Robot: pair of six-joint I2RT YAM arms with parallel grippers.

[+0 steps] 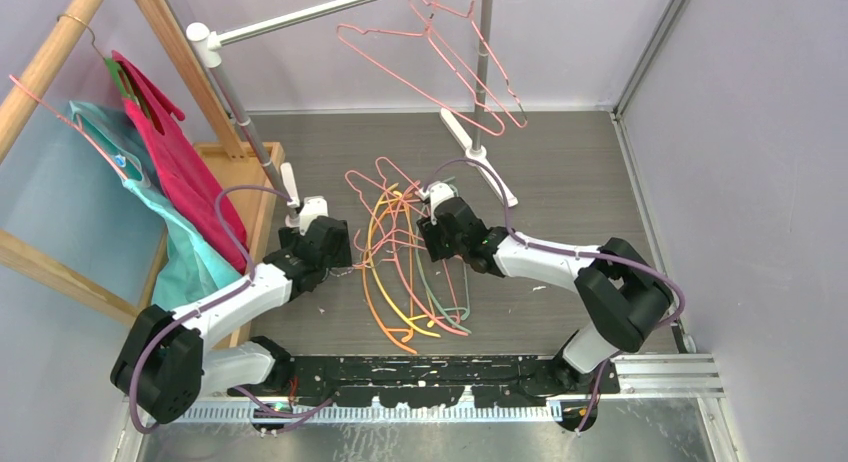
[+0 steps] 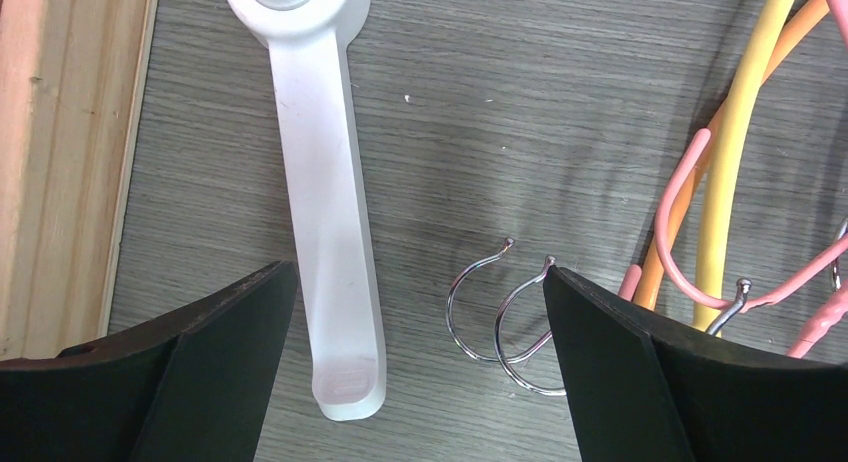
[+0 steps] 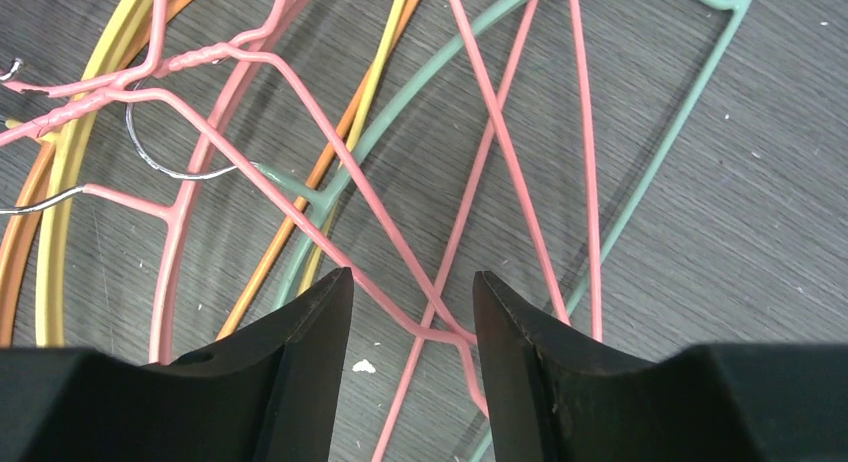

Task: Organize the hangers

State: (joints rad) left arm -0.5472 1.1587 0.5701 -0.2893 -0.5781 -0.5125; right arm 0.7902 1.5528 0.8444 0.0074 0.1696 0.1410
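Observation:
A tangle of bare hangers (image 1: 400, 252), pink wire, orange, yellow and pale green, lies on the grey table between my arms. More pink wire hangers (image 1: 440, 57) hang from the white rail. My right gripper (image 1: 442, 240) reaches down over the pile's right side; in the right wrist view it (image 3: 412, 292) stands open astride crossing pink wires (image 3: 440, 327), its jaws not touching them. My left gripper (image 1: 318, 244) is open at the pile's left edge. In the left wrist view it (image 2: 420, 312) frames two metal hooks (image 2: 490, 312) and a white rack foot (image 2: 325, 212).
The white rail (image 1: 300, 17) rests on poles (image 1: 240, 112) whose feet (image 1: 480, 157) splay across the table. A wooden rack (image 1: 50, 62) at left carries magenta (image 1: 175, 167) and teal (image 1: 190, 262) garments. A wooden base (image 2: 60, 162) lies just left of my left gripper.

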